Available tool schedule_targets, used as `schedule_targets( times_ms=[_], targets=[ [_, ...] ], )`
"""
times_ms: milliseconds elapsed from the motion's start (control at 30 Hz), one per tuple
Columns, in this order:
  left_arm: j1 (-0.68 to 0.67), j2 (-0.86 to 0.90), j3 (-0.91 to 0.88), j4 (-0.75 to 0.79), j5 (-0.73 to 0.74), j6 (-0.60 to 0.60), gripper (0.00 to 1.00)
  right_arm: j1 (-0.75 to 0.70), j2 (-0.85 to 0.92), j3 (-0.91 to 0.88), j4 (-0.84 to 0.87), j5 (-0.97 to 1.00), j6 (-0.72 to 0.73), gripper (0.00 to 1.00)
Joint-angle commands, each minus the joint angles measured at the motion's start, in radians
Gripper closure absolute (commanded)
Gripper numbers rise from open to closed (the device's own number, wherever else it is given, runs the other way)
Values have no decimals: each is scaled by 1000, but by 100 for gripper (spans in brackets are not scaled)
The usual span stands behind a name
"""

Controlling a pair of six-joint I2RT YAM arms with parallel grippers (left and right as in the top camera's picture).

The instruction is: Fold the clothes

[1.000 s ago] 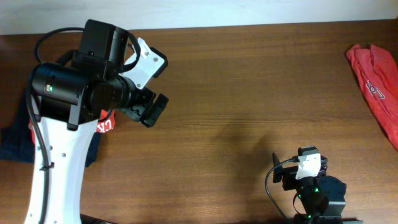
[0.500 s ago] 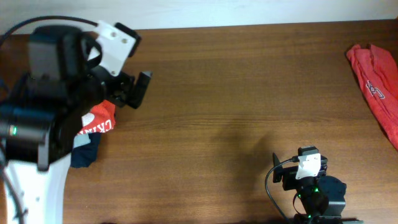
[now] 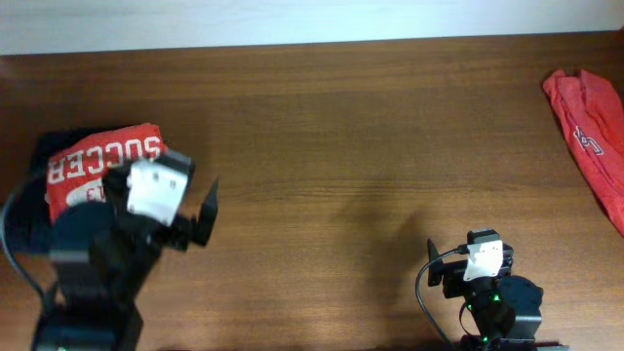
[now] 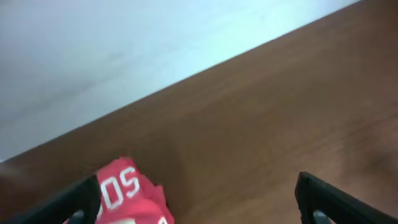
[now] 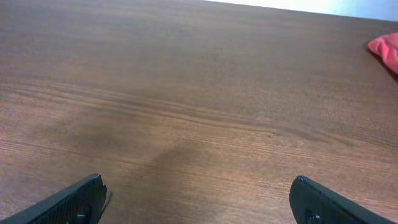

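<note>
Holding both jaws wide apart and empty, I am not risking pushing the crumpled shirt (image 3: 573,105), far right, off the bench (image 3: 370,146).

The folded shirt (image 3: 97,161) is orange-red with white letters. The other shirt (image 3: 585,107) is red with small white print. The table (image 3: 370,127) is brown with dark wood lines.
</note>
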Motion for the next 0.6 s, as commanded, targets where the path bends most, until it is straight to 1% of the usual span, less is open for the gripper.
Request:
schedule_targets(
  times_ms=[0, 200, 367, 400, 500, 567],
  targets=[
    [11, -161, -169, 37, 12, -6, 1, 7, -9, -7, 2, -2, 8, 1],
    [11, -407, -401, 95, 11, -6, 1, 7, -9, -7, 2, -2, 8, 1],
    [11, -557, -541, 119, 11, -6, 1, 7, -9, -7, 2, -2, 8, 1],
    [11, -613, -595, 119, 11, -6, 1, 7, -9, -7, 2, -2, 8, 1],
    [12, -689, -670, 132, 11, -6, 1, 7, -9, -7, 2, -2, 8, 1],
    [12, -734, -743, 167, 17, -6, 1, 7, -9, -7, 2, -2, 8, 1]
  ],
)
